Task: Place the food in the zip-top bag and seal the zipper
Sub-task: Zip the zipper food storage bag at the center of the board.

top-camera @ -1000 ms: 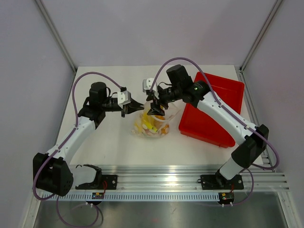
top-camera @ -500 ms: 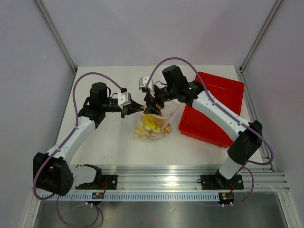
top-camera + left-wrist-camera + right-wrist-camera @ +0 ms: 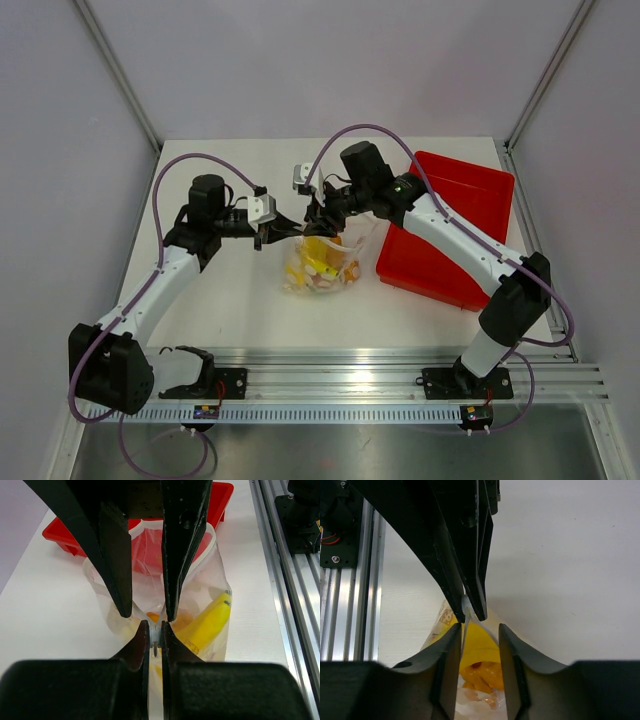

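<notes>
The left gripper (image 3: 155, 630) is pinched on the mouth edge of the limp, slippery zip-top bag (image 3: 320, 265), which sags beneath it under the food (image 3: 207, 625), while the right gripper (image 3: 479, 630), half-spread and gripping nothing, straddles that rim alongside, where the firmer zipper strip (image 3: 212, 530) looks the best hold.

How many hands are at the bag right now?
2. The left hand pinches the bag's top edge; the right hand straddles that edge beside it, jaws apart.
</notes>
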Controlling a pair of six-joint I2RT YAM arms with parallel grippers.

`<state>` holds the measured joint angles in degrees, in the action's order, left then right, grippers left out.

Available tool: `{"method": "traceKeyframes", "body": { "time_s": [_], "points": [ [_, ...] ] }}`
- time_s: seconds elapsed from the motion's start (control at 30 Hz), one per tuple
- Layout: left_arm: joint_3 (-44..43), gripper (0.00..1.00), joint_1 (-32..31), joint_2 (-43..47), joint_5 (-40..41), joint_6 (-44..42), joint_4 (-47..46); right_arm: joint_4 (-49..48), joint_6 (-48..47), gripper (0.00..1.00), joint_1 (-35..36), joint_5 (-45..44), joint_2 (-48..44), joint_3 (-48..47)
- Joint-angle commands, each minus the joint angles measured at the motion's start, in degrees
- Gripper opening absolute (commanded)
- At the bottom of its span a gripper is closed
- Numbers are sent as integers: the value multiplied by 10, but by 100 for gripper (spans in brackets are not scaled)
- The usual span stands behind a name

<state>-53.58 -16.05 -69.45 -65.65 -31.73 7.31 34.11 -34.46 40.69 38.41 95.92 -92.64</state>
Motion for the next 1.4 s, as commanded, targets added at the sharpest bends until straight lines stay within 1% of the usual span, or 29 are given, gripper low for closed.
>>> {"method": "traceKeyframes", "body": {
  "time_s": [0.0, 0.07, 0.1, 0.13, 0.23, 0.27, 0.3, 0.33, 0.37, 0.4, 0.43, 0.47, 0.57, 0.6, 0.73, 0.77, 0.8, 0.83, 0.87, 0.93, 0.97, 1.0, 1.03, 1.07, 1.1, 1.17, 1.3, 1.33, 1.37],
  "points": [
    [-21, 0, 3, 20, -15, -13, -25, -3, 7, 42, 8, -10, -18, 3],
    [-22, 0, 3, 20, -16, -12, -25, -3, 8, 32, 9, -12, -18, 6],
    [-22, 0, 3, 20, -15, -12, -25, -3, 9, 30, 10, -13, -19, 7],
    [-23, 0, 3, 20, -16, -12, -25, -3, 10, 21, 10, -15, -20, 9],
    [-24, 0, 3, 20, -18, -10, -27, -9, 18, 4, 11, -25, -23, 14],
    [-25, 0, 3, 20, -19, -9, -28, -27, 25, 0, 11, -31, -28, 18],
    [-28, 8, 3, 20, -19, -6, -27, -43, 33, 0, 12, -38, -33, 33],
    [-28, 48, 3, 19, -14, -2, -28, -59, 53, 0, 12, -52, -36, 43],
    [-27, 59, 3, 19, 0, 6, -34, -97, 66, 0, 12, -60, -46, 53],
    [-24, 66, 2, 20, 5, 22, -40, -118, 90, 0, 12, -77, -50, 75],
    [-23, 77, 3, 25, 18, 23, -41, -156, 103, 0, 12, -84, -61, 88],
    [-22, 83, 2, 29, 25, 25, -41, -175, 112, 0, 12, -91, -66, 100],
    [-14, 86, 3, 52, 78, 57, -50, -242, 149, 0, 12, -113, -90, 158],
    [-12, 92, 4, 62, 96, 69, -50, -256, 164, 0, 13, -117, -95, 166],
    [11, 91, 10, 85, 137, 130, -70, -294, 183, 0, 13, -130, -116, 191],
    [13, 74, 11, 85, 146, 159, -70, -300, 185, 0, 14, -134, -118, 197],
    [13, 61, 10, 87, 158, 165, -70, -302, 189, 0, 14, -139, -122, 201],
    [15, 52, 11, 91, 190, 178, -70, -311, 192, 0, 15, -143, -128, 204],
    [22, 46, 11, 96, 204, 213, -70, -315, 193, 0, 14, -147, -129, 209],
    [44, 48, 11, 121, 220, 235, -125, -323, 196, 0, 14, -148, -136, 214],
    [65, 56, 11, 130, 231, 257, -141, -323, 198, 0, 15, -146, -138, 216],
    [72, 80, 10, 142, 254, 269, -166, -323, 198, 0, 15, -143, -143, 216],
    [77, 86, 10, 146, 257, 273, -171, -322, 198, 0, 15, -142, -144, 219],
    [80, 87, 10, 147, 260, 265, -172, -323, 198, 0, 15, -142, -146, 221],
    [80, 79, 10, 147, 254, 258, -164, -324, 199, 0, 15, -142, -148, 222],
    [80, 76, 9, 142, 243, 249, -157, -328, 199, 0, 15, -141, -152, 224],
    [109, 79, 9, 131, 210, 229, -200, -327, 197, 0, 15, -127, -155, 223],
    [110, 78, 9, 123, 186, 215, -203, -323, 197, 0, 15, -124, -155, 223],
    [108, 74, 10, 120, 179, 208, -203, -320, 197, 0, 15, -121, -156, 220]
  ]
}}
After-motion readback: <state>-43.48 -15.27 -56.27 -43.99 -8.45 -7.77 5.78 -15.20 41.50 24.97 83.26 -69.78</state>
